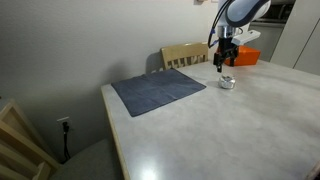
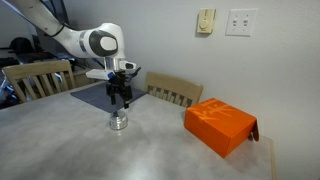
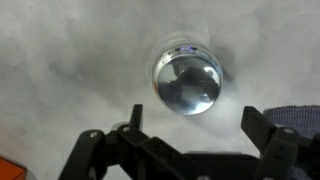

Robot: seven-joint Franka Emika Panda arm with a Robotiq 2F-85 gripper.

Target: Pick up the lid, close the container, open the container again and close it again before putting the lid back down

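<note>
Big pale worktop [image 1: 220,130] fills the scene, and a dark grey-blue mat [image 1: 158,92] lies flat on its far side near a wooden chair [image 1: 185,55]. The white arm [image 2: 95,42] reaches in over the surface and bends down at the wrist. Off to the side, well apart from the action, sits the rectangular orange box [image 2: 220,125], near the worktop's edge in an exterior view.

Down to the business end: the end effector [image 2: 120,103] points straight down and hangs just above the container [image 2: 119,121], with a clear gap between them in both exterior views. The wrist view shows the dark fingers [image 3: 270,140] spread wide to either side, with the shiny round jar in view between them, below on the worktop. It's holding nothing.

The container is the little squat round jar standing upright on the bare worktop, off the mat and directly under the end effector [image 1: 226,66]. From above it shows a shiny, mirror-like round top, which looks like the lid [image 3: 187,85] seated on the jar. The seam between the two is too small to make out.
</note>
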